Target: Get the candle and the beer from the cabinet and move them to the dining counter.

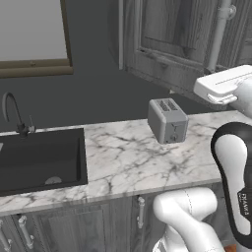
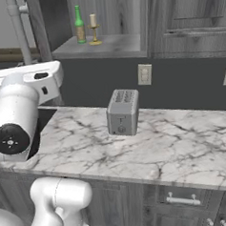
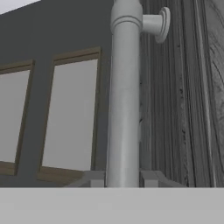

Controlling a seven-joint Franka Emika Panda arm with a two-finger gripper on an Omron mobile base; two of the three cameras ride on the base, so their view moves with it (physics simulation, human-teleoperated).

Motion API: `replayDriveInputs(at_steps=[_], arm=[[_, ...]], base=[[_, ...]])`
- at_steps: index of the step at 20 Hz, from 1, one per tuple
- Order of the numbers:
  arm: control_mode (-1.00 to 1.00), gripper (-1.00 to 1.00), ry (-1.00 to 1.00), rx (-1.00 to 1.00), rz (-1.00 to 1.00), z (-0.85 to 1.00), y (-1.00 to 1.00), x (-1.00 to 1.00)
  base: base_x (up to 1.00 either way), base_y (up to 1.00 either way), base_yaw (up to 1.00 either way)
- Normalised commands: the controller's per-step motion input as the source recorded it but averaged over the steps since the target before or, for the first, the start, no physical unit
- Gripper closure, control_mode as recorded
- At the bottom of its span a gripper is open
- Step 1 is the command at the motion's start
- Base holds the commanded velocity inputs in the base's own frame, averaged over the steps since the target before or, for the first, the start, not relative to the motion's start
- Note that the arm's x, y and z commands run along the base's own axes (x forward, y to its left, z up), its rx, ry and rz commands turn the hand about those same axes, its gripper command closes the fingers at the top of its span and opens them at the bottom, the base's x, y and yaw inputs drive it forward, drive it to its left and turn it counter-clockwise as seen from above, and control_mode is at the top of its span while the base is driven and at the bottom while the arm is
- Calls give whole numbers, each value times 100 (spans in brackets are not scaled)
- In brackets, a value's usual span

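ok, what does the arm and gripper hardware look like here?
The arm has glossy white rounded shells with black bands at the joints and small dark lettering on one link. A black round cap with a pale mark closes one joint. The hand is a flat white block. The gripper has small grey finger tips. No loose cables visible.

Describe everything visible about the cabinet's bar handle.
The bar handle is a long, smooth, silver-grey cylinder that looks like brushed metal, standing upright along the edge of the open grey wood-grain cabinet door. A capped top and a short round standoff fix it to the door. The tool is shut on it near its lower part, one fingertip on each side.
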Motion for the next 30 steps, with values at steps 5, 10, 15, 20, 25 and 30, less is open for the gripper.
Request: replayDriveInputs(at_steps=[5, 10, 15, 20, 25, 30], arm=[[-100, 100, 6, -3, 0, 9, 43, -8], [-100, 100, 4, -3, -2, 4, 48, 0], [-100, 100, 5, -3, -4, 2, 48, 0], [-100, 100, 5, -3, -4, 2, 44, 0], [-100, 100, 5, -3, -4, 2, 43, 0], [-100, 100, 4, -2, -4, 1, 42, 0]], base=[[0, 0, 0], [0, 0, 0], [0, 0, 0], [0, 0, 0], [0, 0, 0], [0, 0, 0]])
